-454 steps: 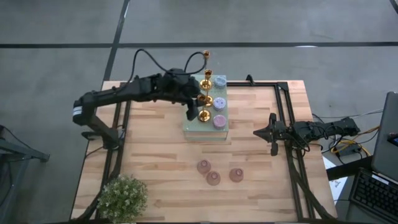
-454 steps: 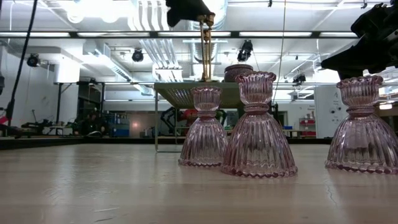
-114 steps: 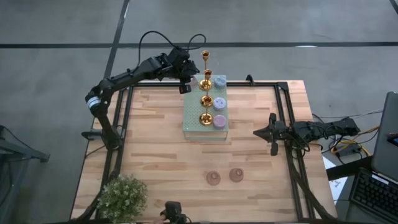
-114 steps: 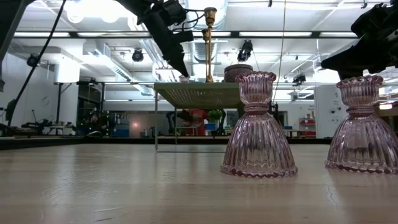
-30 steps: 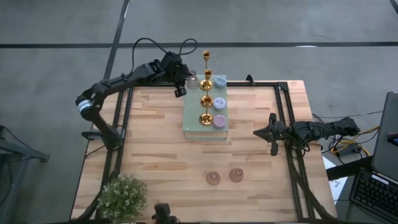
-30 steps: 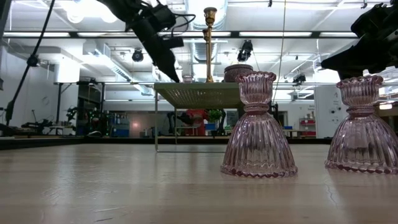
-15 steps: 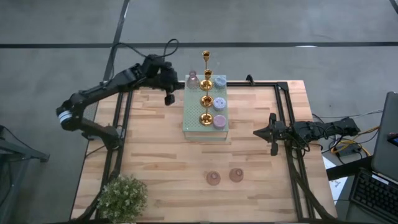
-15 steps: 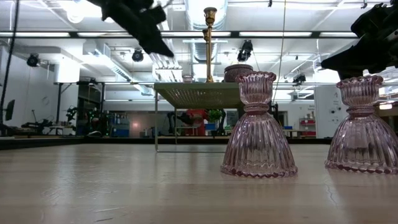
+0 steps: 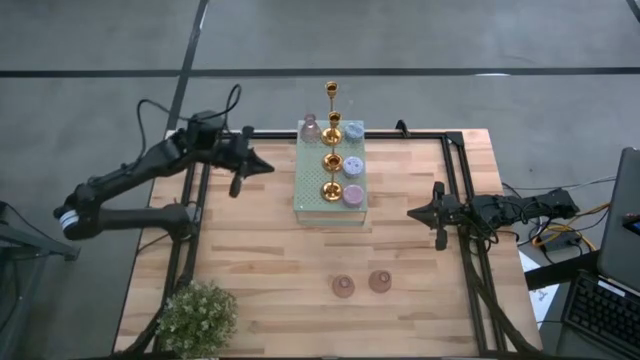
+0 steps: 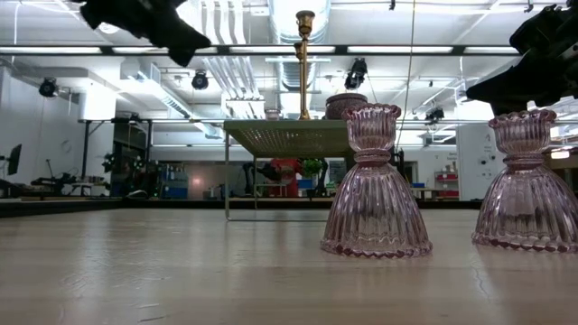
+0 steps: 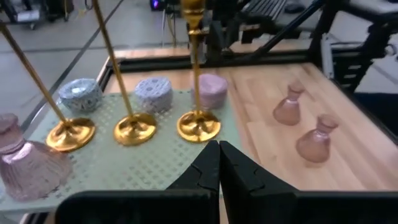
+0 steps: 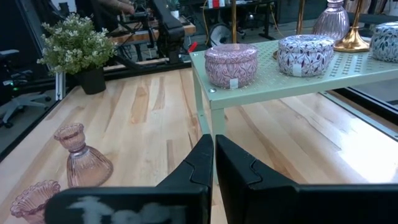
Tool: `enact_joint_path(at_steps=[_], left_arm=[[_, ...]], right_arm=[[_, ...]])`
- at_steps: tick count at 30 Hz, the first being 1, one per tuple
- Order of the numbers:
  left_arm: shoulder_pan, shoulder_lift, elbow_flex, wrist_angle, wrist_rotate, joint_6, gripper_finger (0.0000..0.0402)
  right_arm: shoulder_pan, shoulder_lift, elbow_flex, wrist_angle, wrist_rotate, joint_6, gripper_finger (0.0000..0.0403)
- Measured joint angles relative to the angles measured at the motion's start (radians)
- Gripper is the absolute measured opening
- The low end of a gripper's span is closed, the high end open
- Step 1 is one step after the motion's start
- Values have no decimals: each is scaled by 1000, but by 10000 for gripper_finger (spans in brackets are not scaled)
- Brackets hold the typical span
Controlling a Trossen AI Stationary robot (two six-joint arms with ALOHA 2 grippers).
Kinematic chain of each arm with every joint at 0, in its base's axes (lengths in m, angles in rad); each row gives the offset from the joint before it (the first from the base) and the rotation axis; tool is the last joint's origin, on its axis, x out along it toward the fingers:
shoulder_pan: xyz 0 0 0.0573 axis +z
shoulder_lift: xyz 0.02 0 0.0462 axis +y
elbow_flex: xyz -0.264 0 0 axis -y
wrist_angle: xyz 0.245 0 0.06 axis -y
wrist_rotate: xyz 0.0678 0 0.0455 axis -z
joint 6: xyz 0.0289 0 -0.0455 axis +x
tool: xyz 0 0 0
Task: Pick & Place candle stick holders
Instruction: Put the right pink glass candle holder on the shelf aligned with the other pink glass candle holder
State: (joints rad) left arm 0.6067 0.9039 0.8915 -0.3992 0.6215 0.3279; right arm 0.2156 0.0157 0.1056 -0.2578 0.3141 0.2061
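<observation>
Left tool [image 9: 262, 167] pinched shut and empty, my hover just beside the green block [image 9: 331, 205], one glass holder [image 9: 310, 127] standing on it beyond my fingertips, right tool [image 9: 414, 213] shut, parked.

- A grey concrete floor [image 9: 420, 35], crossed by dark lines, surrounds the light wooden table [image 9: 260, 260].
- Long ceiling light strips [image 10: 424, 50] and silver ducts [image 10: 221, 27] hang overhead.
- A laptop [image 9: 610, 270] sits at the right edge.
</observation>
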Motion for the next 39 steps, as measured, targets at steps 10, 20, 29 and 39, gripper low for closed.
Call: enact_joint_path(at_steps=[10,20,29,39], left_arm=[[1,-188,-230,244,160,-155,9],[-20,-304,-498,578,96,-363,4],[-206,-304,-685,762,-309,-351,3],[-493,-266,-701,921,-564,-278,6]], right_arm=[[0,0,0,0,0,0,13],[0,0,0,0,0,0,13],[0,0,0,15,0,2,13],[0,0,0,146,0,78,13]])
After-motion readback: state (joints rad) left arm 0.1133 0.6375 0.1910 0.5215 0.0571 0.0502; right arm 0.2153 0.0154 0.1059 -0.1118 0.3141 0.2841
